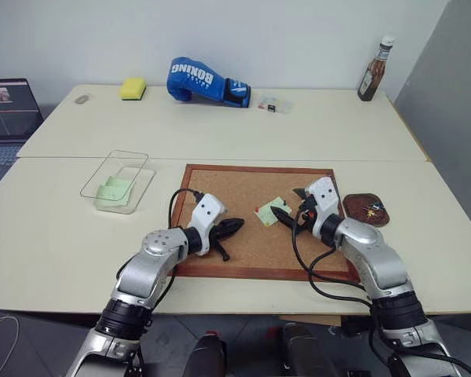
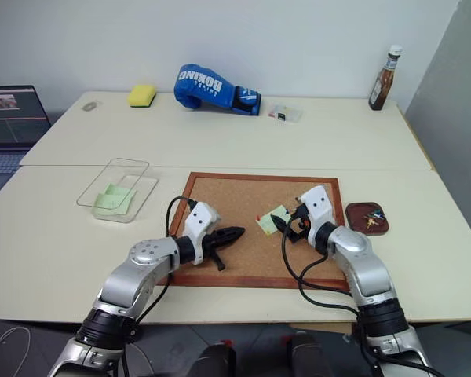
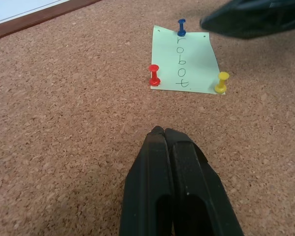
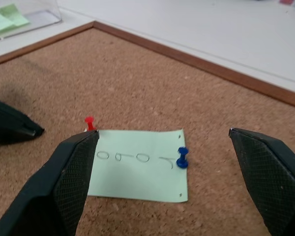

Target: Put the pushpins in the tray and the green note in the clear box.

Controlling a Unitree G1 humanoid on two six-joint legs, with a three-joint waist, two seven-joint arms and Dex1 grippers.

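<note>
The green note (image 4: 137, 169) is pinned flat to the cork board (image 1: 228, 188), just ahead of the right hand (image 4: 164, 184), whose fingers are spread wide. Three pushpins hold it: red (image 3: 154, 75), blue (image 3: 181, 27) and yellow (image 3: 221, 82). The left hand (image 3: 163, 132), fingers pressed together and empty, is pointed at it. The pins are judged tiny, hard and slippery, best pinched by the heads; the paper is light and flimsy, and could be taken by an edge.
</note>
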